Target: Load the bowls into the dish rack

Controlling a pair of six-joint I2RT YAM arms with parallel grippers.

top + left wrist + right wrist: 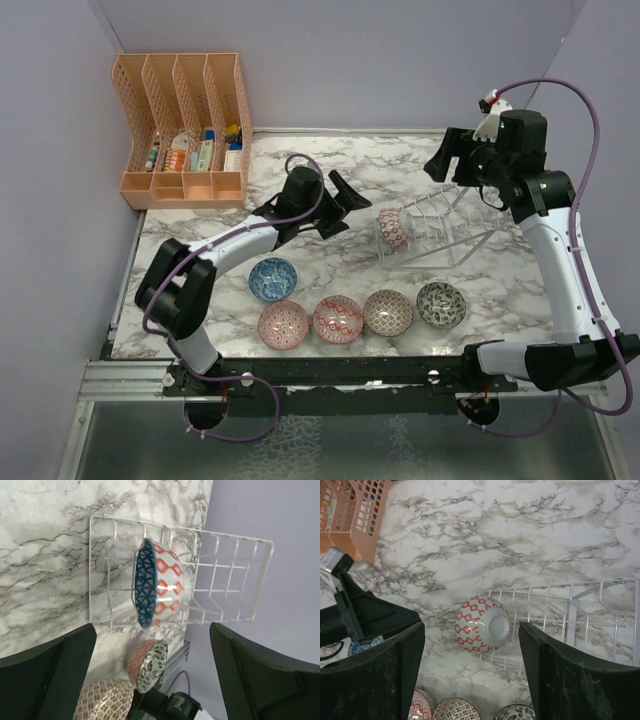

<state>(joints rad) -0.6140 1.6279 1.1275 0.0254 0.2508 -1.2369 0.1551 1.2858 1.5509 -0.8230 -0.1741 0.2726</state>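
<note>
Two grippers, both empty. The left gripper (345, 208) stands wide open at frame centre. Just right of it, the single dish rack (447, 238) runs lengthwise from centre toward the upper right. There are six bowls. One, the red-patterned bowl (393, 230), stands on edge at the rack's left end, mouth facing left toward that gripper and foot to the right. The right gripper (455, 168), jaws parted, hangs by the rack's upper side. Five bowls lie mouth-up lower down: a blue bowl (273, 279), then a row of red bowl (283, 323), pink bowl (338, 318), brownish bowl (388, 311) and grey-green bowl (441, 304). One orange organiser (185, 130) stands upper left.
</note>
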